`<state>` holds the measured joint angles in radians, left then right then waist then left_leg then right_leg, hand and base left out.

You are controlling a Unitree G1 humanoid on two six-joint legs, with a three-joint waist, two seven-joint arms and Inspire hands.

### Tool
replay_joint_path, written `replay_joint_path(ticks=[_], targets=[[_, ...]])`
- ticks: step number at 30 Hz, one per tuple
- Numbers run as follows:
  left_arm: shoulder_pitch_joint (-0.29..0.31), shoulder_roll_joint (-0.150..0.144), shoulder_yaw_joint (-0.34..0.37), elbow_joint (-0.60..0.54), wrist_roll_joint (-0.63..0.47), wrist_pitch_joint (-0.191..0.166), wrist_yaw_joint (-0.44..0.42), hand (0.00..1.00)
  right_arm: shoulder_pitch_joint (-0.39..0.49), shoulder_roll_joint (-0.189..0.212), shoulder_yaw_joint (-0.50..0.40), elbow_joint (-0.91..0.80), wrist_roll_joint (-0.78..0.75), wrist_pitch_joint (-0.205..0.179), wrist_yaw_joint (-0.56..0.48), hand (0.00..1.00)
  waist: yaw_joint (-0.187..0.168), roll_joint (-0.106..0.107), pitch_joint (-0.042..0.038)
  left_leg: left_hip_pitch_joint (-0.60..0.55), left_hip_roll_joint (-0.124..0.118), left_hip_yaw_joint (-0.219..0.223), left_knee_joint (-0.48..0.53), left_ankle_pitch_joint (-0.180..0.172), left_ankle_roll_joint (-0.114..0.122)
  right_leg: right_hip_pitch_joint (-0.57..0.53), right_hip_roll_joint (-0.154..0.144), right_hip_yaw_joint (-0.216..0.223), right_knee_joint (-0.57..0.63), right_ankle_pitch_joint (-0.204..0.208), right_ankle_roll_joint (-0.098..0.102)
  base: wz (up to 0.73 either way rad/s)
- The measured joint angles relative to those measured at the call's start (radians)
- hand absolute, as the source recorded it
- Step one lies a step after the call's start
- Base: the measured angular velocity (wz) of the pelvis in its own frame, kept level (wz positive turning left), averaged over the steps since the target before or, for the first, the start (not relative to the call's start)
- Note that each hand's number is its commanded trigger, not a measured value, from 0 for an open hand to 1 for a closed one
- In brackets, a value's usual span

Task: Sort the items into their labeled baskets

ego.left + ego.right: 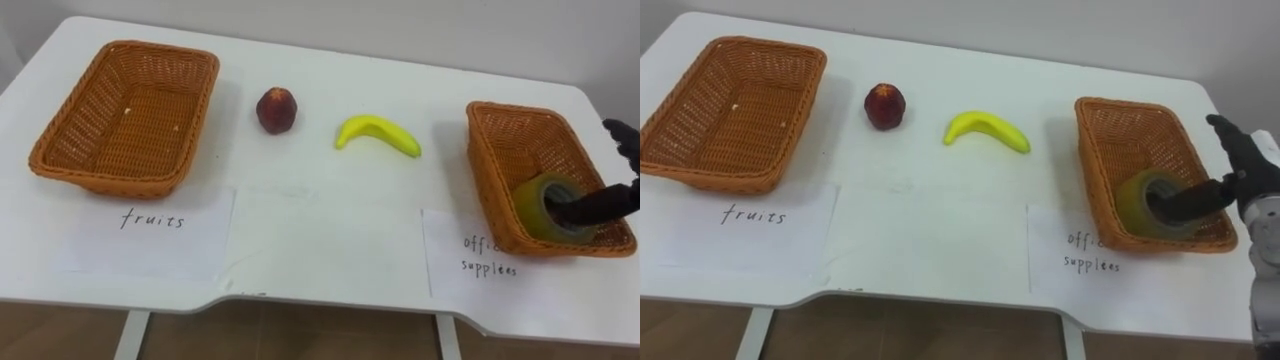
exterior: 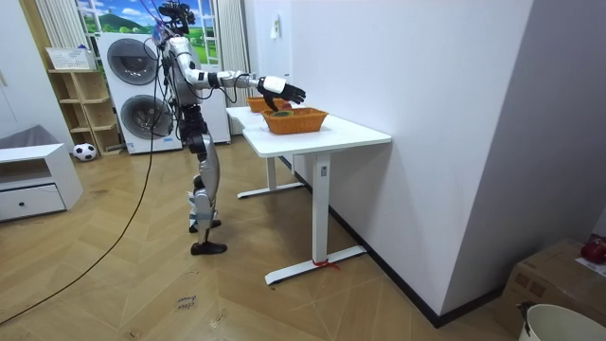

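**As the Tape Roll Sits in the Right Basket, the Fruit Lies Loose on the Surface**

While the robot stands upright at the near edge of the white surface (image 1: pixel 940 230), its right arm is stretched out level over the right end. The right hand (image 1: pixel 1245 170) hangs over the right rim of the right basket (image 1: pixel 1098 170). It is released: the fingers are spread and straight, gripping nothing. Its dark thumb (image 1: pixel 1180 200) points left into the core of the tape roll (image 1: pixel 1135 205); whether thumb and roll touch cannot be told.

1. The tape roll, yellow-green, lies inside the right basket at its near end.
2. The left basket (image 1: pixel 805 105) stands at the far left of the surface and holds no items.
3. The red fruit (image 1: pixel 885 106) rests on the bare surface just right of the left basket, apart from it.
4. The banana (image 1: pixel 985 130) lies between the red fruit and the right basket, touching neither.
5. One handwritten paper sheet (image 1: pixel 750 235) lies near the left basket; a second sheet (image 1: pixel 1070 270) lies near the right basket.
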<state>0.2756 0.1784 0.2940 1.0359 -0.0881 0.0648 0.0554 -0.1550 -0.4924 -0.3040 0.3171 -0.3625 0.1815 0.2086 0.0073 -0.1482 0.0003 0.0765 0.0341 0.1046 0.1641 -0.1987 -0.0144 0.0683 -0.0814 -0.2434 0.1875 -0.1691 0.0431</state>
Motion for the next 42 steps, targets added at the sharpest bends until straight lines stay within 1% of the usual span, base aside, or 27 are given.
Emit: replay_joint_path(ticks=[5, 7, 10, 15, 20, 26, 29, 31, 33, 35, 36, 39, 40, 42], targets=[[0.0, 0.0, 0.0, 0.005, -0.001, 0.0, 0.003, 0.0, 0.0, 0.0, 0.0, -0.056, -0.007, -0.002, -0.001, 0.0, -0.001, -0.001, -0.0008, 0.003, 0.0, 0.001, 0.0, 0.0, 0.0, 0.001, 0.0, 0.002, 0.0, 0.0, 0.0, -0.01], [0.004, -0.001, 0.001, 0.005, 0.002, 0.0, 0.003, 0.0, 0.0, -0.001, -0.001, -0.122, -0.035, -0.001, -0.003, 0.0, 0.0, 0.003, 0.0006, -0.001, 0.0, 0.002, -0.003, 0.0, 0.0, 0.0, 0.001, 0.005, 0.001, 0.0, 0.0, -0.02], [0.008, -0.003, 0.008, 0.005, 0.003, 0.0, 0.005, 0.0, 0.0, -0.006, -0.003, -0.211, -0.034, -0.006, -0.024, 0.0, -0.001, 0.005, 0.0004, 0.0, 0.001, 0.002, -0.005, 0.0, 0.0, 0.001, 0.003, 0.006, 0.001, 0.0, 0.0, 0.0], [0.01, -0.003, 0.008, 0.005, 0.004, 0.0, 0.004, 0.0, 0.0, -0.012, -0.003, -0.285, -0.033, -0.01, -0.044, 0.0, 0.002, 0.004, -0.0003, 0.002, 0.001, 0.001, -0.005, 0.0, 0.0, 0.005, 0.003, 0.006, 0.001, 0.0, 0.0, 0.0], [0.012, -0.003, 0.008, 0.005, 0.004, 0.0, 0.0, 0.0, -0.004, -0.012, -0.003, -0.33, -0.032, -0.009, -0.044, 0.0, 0.005, 0.01, 0.0031, 0.006, 0.002, -0.001, -0.005, 0.0, 0.0, 0.011, 0.003, 0.0, -0.001, 0.0, 0.0, 0.02], [0.013, -0.003, 0.006, -0.005, 0.0, 0.001, -0.006, 0.0, -0.055, -0.012, 0.002, -0.333, -0.031, 0.0, -0.044, 0.0, 0.012, 0.01, 0.0032, 0.006, 0.004, -0.002, -0.005, 0.0, 0.0, 0.012, 0.003, -0.004, 0.0, 0.0, 0.0, 0.0], [0.009, -0.002, -0.004, -0.012, 0.0, 0.001, 0.001, 0.0, -0.101, -0.012, 0.023, -0.333, -0.031, 0.017, -0.044, 0.0, 0.022, 0.007, 0.0018, 0.006, 0.003, -0.001, -0.005, 0.0, 0.0, 0.011, 0.003, -0.003, 0.001, 0.0, 0.0, 0.0], [0.01, -0.002, -0.004, -0.016, 0.0, 0.0, 0.002, 0.0, -0.126, -0.017, 0.056, -0.333, -0.034, 0.022, -0.044, 0.0, 0.027, -0.003, -0.0026, 0.003, 0.004, -0.003, -0.005, 0.0, 0.0, 0.01, 0.004, -0.006, 0.001, 0.0, 0.0, 0.02], [0.01, -0.003, -0.005, -0.016, 0.003, 0.001, 0.002, 0.0, -0.142, -0.02, 0.083, -0.333, -0.034, 0.026, -0.044, 0.0, 0.034, -0.008, -0.0049, 0.003, 0.004, -0.007, -0.004, 0.0, 0.0, 0.012, 0.004, -0.008, 0.001, 0.0, 0.0, 0.06], [0.008, -0.002, -0.006, -0.017, 0.003, 0.001, 0.002, 0.0, -0.143, -0.026, 0.103, -0.332, -0.026, 0.026, -0.043, 0.0, 0.055, -0.011, -0.0038, 0.004, 0.004, -0.011, -0.003, 0.0, 0.0, 0.015, 0.004, -0.011, 0.0, 0.0, 0.0, 0.06], [0.008, -0.002, -0.006, -0.017, 0.003, 0.001, 0.002, 0.0, -0.143, -0.026, 0.106, -0.332, -0.026, 0.026, -0.043, 0.0, 0.057, -0.012, -0.0033, 0.004, 0.004, -0.013, -0.003, 0.0, 0.0, 0.015, 0.004, -0.013, 0.0, 0.0, 0.0, 0.08], [0.007, 0.0, -0.025, -0.017, 0.001, 0.001, 0.003, 0.0, -0.143, -0.027, 0.131, -0.331, -0.007, 0.026, -0.043, 0.0, 0.081, -0.015, 0.0005, 0.002, 0.004, -0.024, -0.003, 0.0, -0.001, 0.018, 0.004, -0.031, 0.0, 0.0, 0.0, 0.1], [0.006, 0.0, -0.032, -0.017, 0.001, 0.001, 0.002, 0.0, -0.144, -0.027, 0.145, -0.329, 0.008, 0.025, -0.043, 0.0, 0.088, -0.011, 0.0057, 0.002, 0.004, -0.026, -0.003, 0.0, -0.001, 0.021, 0.004, -0.035, -0.001, 0.0, 0.0, 0.07], [0.006, 0.001, -0.044, -0.015, 0.001, 0.0, -0.004, 0.0, -0.146, -0.027, 0.177, -0.322, 0.008, 0.024, -0.04, 0.0, 0.108, -0.011, 0.01, 0.002, 0.004, -0.031, -0.003, 0.0, -0.001, 0.023, 0.004, -0.035, -0.001, 0.0, 0.0, 0.08]])
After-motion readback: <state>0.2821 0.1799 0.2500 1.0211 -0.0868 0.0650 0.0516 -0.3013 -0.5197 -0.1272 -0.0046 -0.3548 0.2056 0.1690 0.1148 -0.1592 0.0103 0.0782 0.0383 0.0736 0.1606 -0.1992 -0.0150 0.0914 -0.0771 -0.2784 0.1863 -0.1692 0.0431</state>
